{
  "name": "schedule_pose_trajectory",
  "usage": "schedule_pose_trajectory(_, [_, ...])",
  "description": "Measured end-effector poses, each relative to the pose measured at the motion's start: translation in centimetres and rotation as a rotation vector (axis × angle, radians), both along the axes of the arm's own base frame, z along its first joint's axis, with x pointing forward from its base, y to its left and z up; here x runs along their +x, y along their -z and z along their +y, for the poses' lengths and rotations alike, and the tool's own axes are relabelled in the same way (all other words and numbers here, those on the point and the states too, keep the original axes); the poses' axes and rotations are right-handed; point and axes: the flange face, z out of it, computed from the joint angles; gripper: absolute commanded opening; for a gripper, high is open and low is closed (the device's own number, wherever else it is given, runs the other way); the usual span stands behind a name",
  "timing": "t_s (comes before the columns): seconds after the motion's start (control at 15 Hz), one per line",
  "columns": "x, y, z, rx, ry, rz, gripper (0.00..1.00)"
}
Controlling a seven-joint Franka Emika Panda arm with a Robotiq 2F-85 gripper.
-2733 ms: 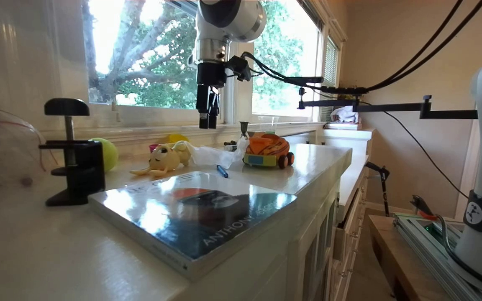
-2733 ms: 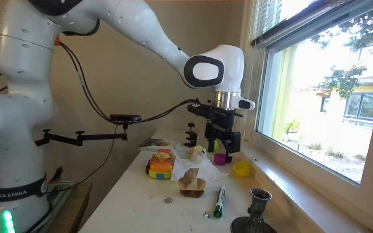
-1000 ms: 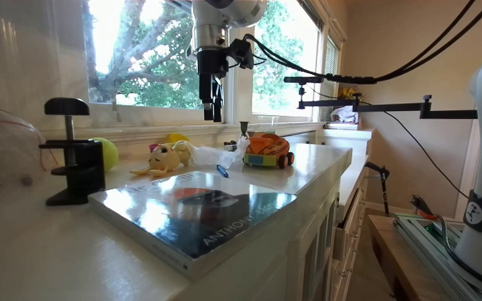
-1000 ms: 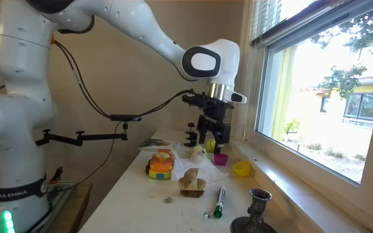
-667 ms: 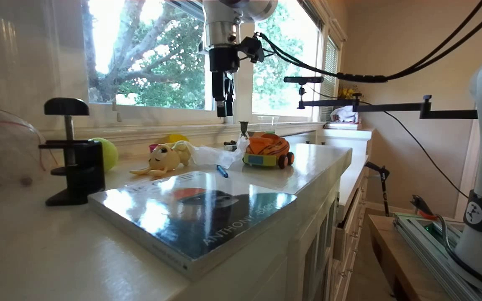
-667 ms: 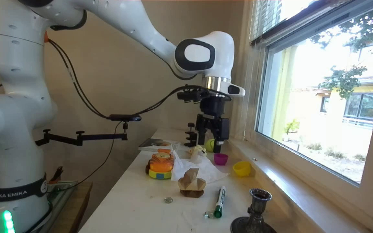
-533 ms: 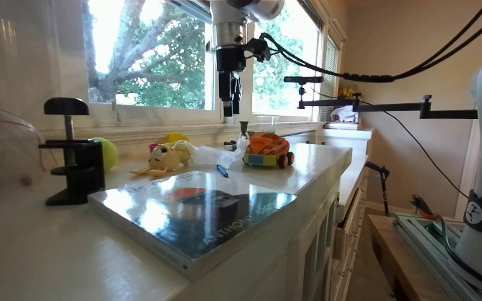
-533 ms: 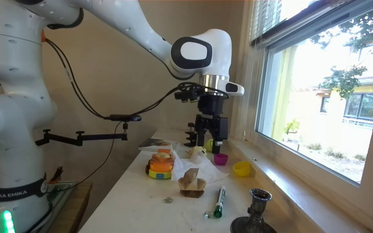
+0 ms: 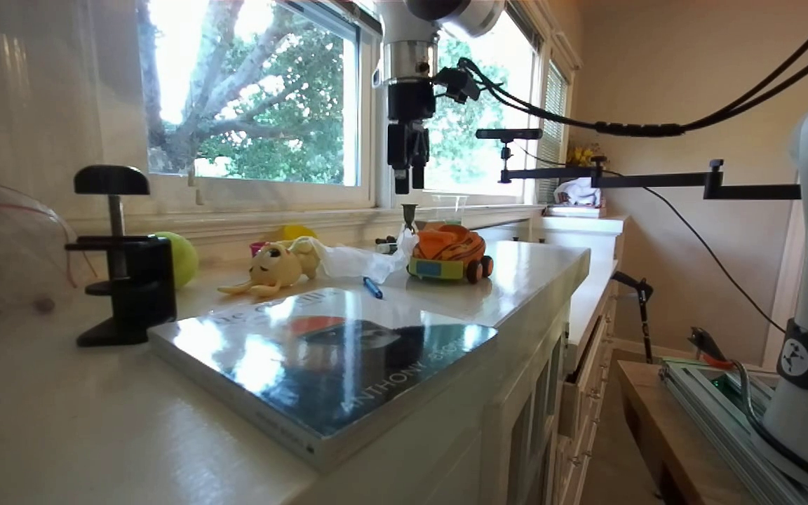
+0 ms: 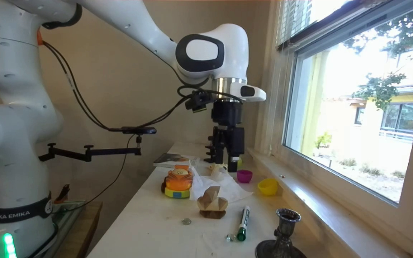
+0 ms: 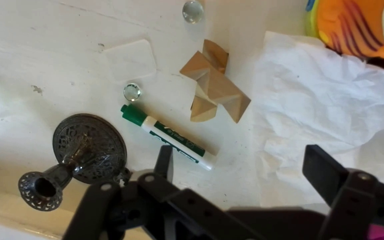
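My gripper [image 11: 238,156] hangs open above the counter, nothing between its fingers. In the wrist view a green-capped dry-erase marker [image 11: 175,140] lies close to the left finger [image 11: 163,163] in the picture, on the counter below. Crumpled white paper [image 11: 298,106] spreads beneath the other finger. A brown folded, faceted piece [image 11: 220,85] sits between marker and paper, with a dark metal candlestick [image 11: 90,150] at the left. One clear glass bead [image 11: 132,91] rests by the marker cap, another glass bead [image 11: 193,12] higher up. An orange tiger toy car [image 10: 178,182] stands beside the paper.
Near the window sill sit a magenta cup [image 10: 244,176] and a yellow cup [image 10: 267,187]. A book [image 9: 327,358], a black clamp [image 9: 127,280], a green ball [image 9: 179,259], a pale plush toy [image 9: 281,266] and a blue pen [image 9: 372,287] occupy the counter's other end.
My gripper has risen and travelled along the counter, away from the book end, and the wrist has turned a little. It stays open. The objects on the counter have not moved.
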Motion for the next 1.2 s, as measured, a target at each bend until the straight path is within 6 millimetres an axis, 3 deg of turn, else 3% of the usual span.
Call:
schedule_pose_trajectory(0.47, [-2.5,-1.5,-1.2,0.048,0.001,-0.029,1.0])
schedule_pose_trajectory(1.2, [-6.4,1.4,-3.7,0.152,0.077,0.004,1.0])
